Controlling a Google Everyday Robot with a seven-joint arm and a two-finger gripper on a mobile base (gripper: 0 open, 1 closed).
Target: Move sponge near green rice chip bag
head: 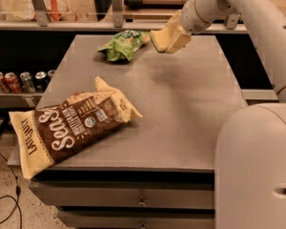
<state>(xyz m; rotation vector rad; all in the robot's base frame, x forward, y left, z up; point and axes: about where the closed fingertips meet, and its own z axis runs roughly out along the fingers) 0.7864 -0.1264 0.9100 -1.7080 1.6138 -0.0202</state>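
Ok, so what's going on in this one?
The robot's arm reaches over the far side of the table. Its claw is shut on the pale yellow sponge and holds it in the air, off the tabletop. In the camera view the sponge hangs just right of the green rice chip bag, which lies near the table's far edge. The sponge is not yet set down. A large brown-and-cream chip bag lies at the near left corner, away from the arm.

Matt, smooth grey table (181, 104). Shiny, crinkly plastic green rice chip bag (123, 45). Soft, matt foam sponge (158, 37) gripped in smooth cream plastic end effector (170, 41) above far table edge.
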